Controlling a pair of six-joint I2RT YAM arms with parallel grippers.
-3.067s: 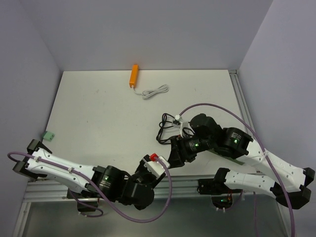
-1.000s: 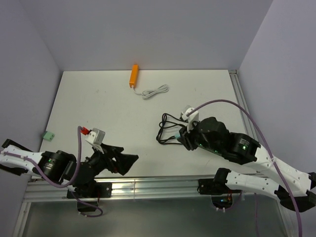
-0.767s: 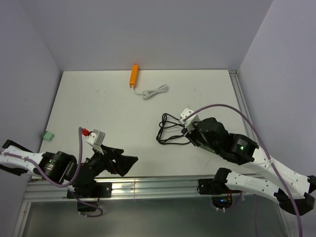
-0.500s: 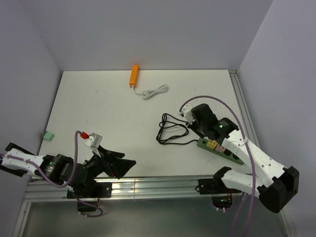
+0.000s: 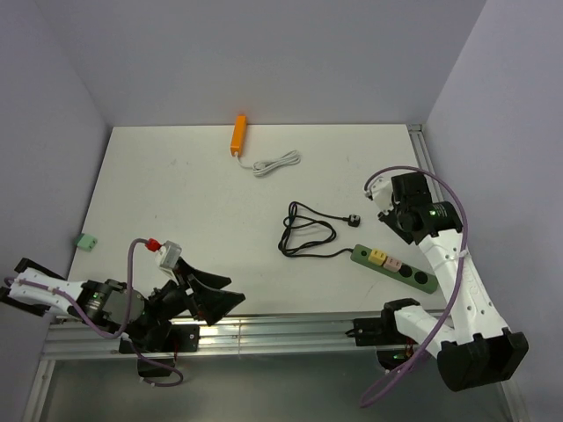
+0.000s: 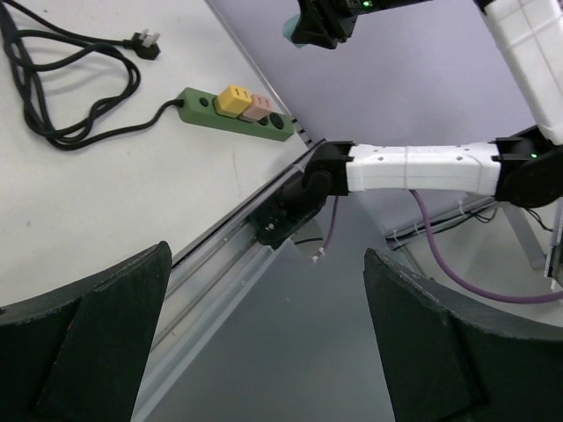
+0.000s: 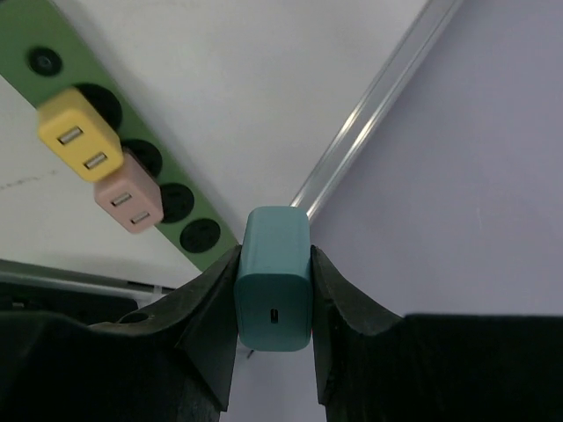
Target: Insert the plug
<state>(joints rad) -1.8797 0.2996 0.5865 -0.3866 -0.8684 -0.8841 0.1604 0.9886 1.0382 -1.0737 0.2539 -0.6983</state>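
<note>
— Where is the teal boxy plug (image 7: 274, 264)?

— Pinched between the two fingers of the right gripper (image 7: 274, 303), which press on its sides. It is up in the air by the right edge of the white table (image 5: 176, 193), apart from everything lying on it.

— And the socket strip?

— The long green power strip (image 5: 420, 280) lies slantwise near the right edge, towards the near right corner. A yellow adapter (image 5: 376, 256) and a pink adapter (image 5: 393, 263) sit in it side by side, touching. The round black sockets (image 7: 188, 218) past the pink one show bare. A black cable (image 5: 303, 230) runs from the strip's end and lies in loops towards the middle of the table.

— The other arm?

— The left gripper (image 5: 218, 293) hangs at the near edge, left of the middle, its fingers spread wide with nothing between them.

— Anything else?

— An orange bar (image 5: 238, 134) at the far edge with a coiled white cord (image 5: 276, 163) beside it, and a small green block (image 5: 85, 240) at the left edge.
</note>
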